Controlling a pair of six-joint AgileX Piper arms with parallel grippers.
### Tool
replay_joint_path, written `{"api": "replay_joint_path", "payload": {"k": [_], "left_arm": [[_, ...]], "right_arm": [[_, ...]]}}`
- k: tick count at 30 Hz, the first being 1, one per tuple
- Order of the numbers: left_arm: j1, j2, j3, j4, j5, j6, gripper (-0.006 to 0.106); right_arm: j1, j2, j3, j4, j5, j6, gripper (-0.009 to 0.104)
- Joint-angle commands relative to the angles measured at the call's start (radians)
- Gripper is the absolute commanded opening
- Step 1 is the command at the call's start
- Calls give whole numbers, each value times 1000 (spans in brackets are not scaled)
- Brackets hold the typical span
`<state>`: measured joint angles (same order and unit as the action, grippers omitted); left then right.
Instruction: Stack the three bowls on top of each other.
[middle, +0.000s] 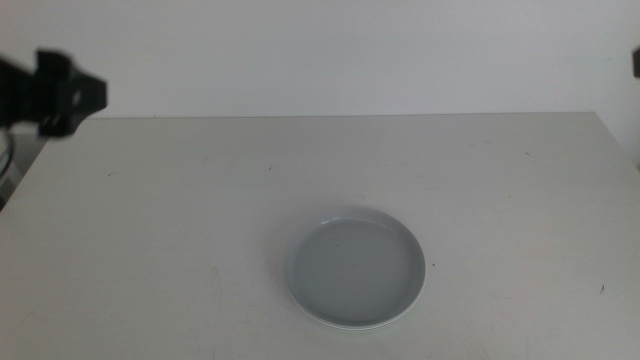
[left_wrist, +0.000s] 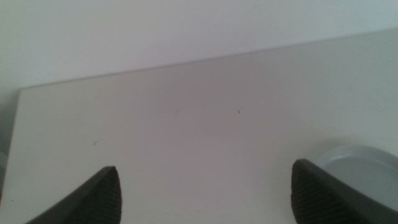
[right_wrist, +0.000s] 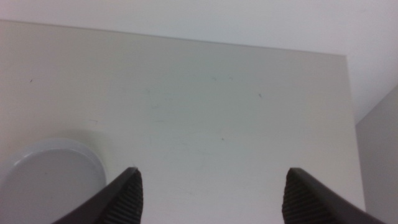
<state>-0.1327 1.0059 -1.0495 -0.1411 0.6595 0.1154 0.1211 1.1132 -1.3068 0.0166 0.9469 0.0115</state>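
On the table (middle: 150, 220), toward six o'clock, sitting as one grey bowl (middle: 355, 268) atop a white rim, holding nothing; left gripper (left_wrist: 205, 186) and right gripper (right_wrist: 208, 186) hovering spread, grasping nothing

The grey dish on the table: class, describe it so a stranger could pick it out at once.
Start from the pale table before the white wall. Near its front edge, slightly right of centre, lies the grey dish, round, shallow and low-rimmed, with a paler rim showing beneath. It is the only dish in view; the left claw and the right claw hang open above the table, touching nothing.
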Motion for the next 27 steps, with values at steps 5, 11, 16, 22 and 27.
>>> {"api": "replay_joint_path", "payload": {"k": [5,11,16,22,27], "left_arm": [[-1,-247,208,-25,-260,0,105],[-1,-407,372,-25,-409,26,105],[-1,-457,470,-25,-509,26,105],[-1,-456,519,-26,-589,25,105],[-1,-456,519,-26,-570,25,105]], "right_arm": [[-8,-198,232,-26,-245,2,57],[-8,-363,470,-54,-445,1,57],[-8,-452,593,-86,-579,1,57],[-7,-461,631,-77,-657,1,57],[-7,-461,631,-75,-649,4,57]]}}
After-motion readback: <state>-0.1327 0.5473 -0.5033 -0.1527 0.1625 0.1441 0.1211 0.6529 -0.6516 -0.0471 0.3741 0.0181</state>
